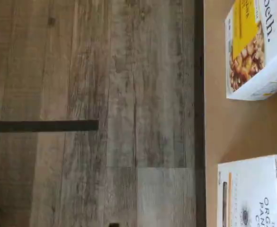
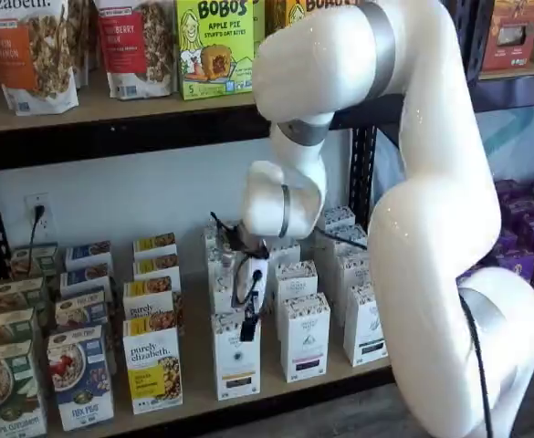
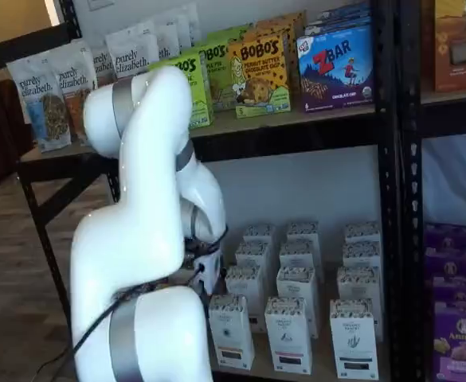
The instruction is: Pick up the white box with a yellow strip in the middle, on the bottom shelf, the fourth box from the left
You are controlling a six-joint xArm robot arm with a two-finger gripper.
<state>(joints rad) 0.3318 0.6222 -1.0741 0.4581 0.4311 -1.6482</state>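
**A:** Starting at the left, what stands on the bottom shelf [image 2: 196, 400]?

**B:** A purely elizabeth box [image 2: 152, 370] with a yellow panel stands in the front row. The white box [image 2: 236, 358] stands upright at its 3 o'clock, just beside it and also in the front row.

**A:** Does the wrist view show the strip?

**B:** Yes. It shows the white box [image 1: 252, 194] with a thin yellow-orange band on its face, and the purely elizabeth box [image 1: 256, 47] near it. Both sit on the tan board, with grey plank floor [image 1: 91, 94] beyond the edge.

**A:** And the fingers?

**B:** The black fingers [image 2: 248, 327] hang point-down at the white box's 12 o'clock, in front of its speckled top. They are side-on, so no gap shows, but they are spread wide and nothing is between them.

**A:** What is further right?

**B:** A matching white carton [image 2: 304, 338] stands at the white box's 3 o'clock. The white arm [image 2: 431, 219] rises at the carton's 2 o'clock.
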